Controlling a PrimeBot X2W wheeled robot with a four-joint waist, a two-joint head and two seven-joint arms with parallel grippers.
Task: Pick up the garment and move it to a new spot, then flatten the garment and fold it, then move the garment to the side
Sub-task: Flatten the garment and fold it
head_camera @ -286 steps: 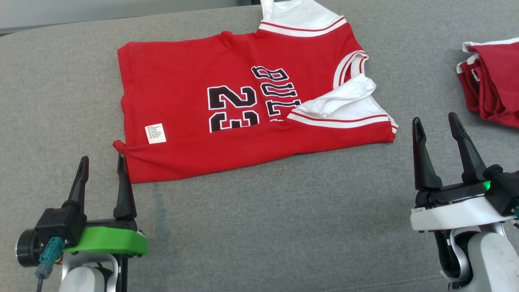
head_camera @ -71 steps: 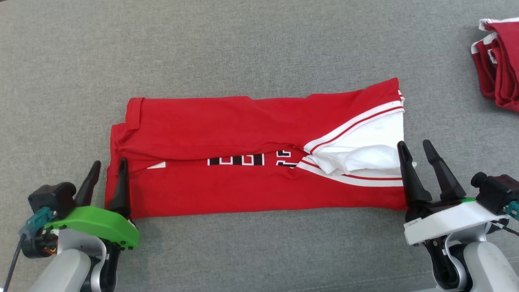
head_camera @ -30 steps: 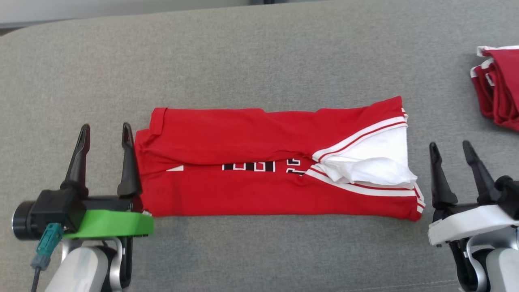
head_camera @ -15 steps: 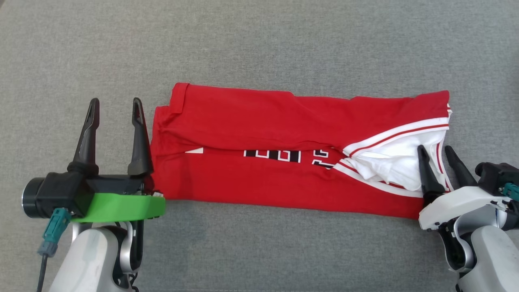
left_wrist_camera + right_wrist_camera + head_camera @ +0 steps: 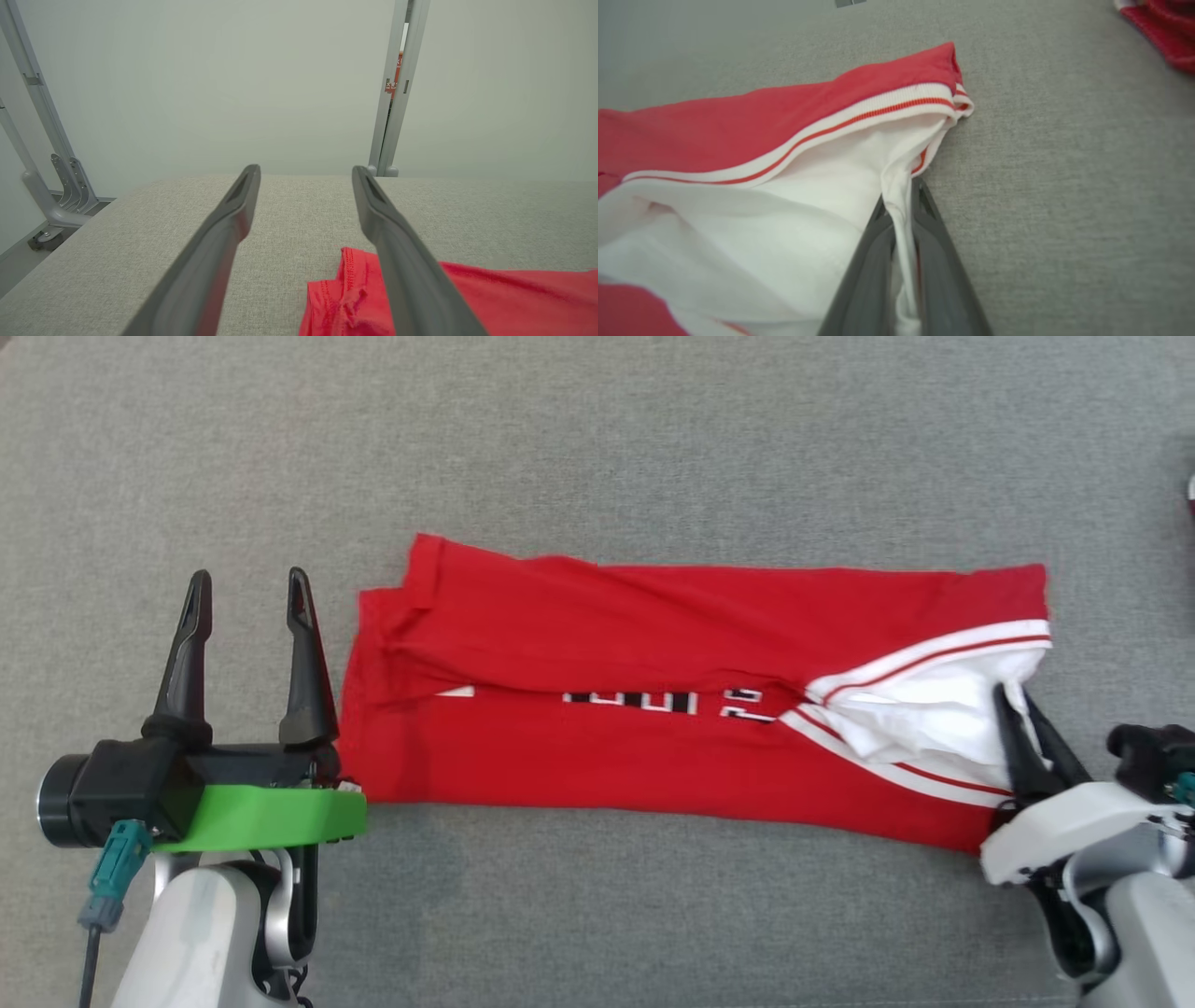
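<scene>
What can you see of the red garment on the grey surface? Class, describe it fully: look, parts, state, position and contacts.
The red garment looks like soft knit jersey, folded lengthwise into a long band lying flat across the grey surface. Black-and-white print peeks from the fold seam. Its right end shows bunched white fabric edged with red-striped white trim. The right claw is shut on that white edge. The left claw stands open beside the left end; contact is unclear.

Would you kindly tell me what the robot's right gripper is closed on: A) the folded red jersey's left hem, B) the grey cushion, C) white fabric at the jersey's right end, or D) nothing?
C: the right wrist view shows the right gripper shut on a fold of white fabric of the red folded jersey.
</scene>
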